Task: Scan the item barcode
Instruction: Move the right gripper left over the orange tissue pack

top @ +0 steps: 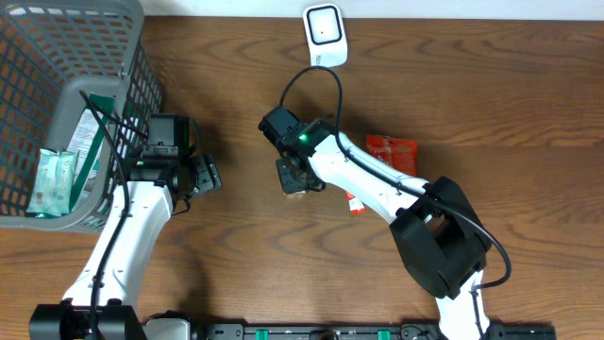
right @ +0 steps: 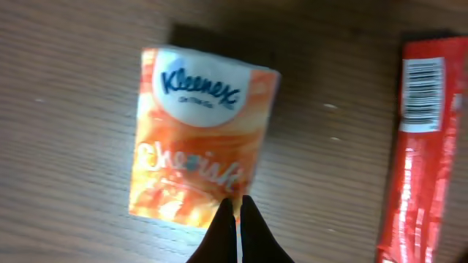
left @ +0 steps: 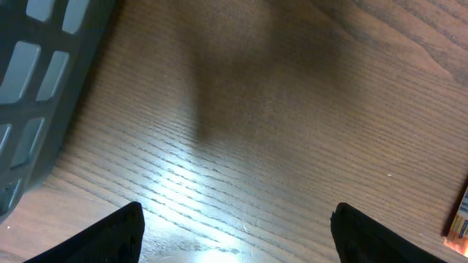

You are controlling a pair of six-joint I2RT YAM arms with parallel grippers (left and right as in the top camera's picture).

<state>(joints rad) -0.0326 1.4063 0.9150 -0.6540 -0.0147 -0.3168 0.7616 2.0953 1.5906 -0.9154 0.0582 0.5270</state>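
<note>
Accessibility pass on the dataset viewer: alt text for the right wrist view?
An orange-and-white Kleenex pack seen from above over a wooden table, the right gripper shut empty just over its lower right corner. A red packet with a barcode lies at the right edge.

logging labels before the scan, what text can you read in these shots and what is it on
"Kleenex": on the tissue pack, clear.
"Cherish": same pack, blurred script, likely reading.
Barcode digits on the red packet: too small to read.
Print on the packets in the basket: too small.
</note>
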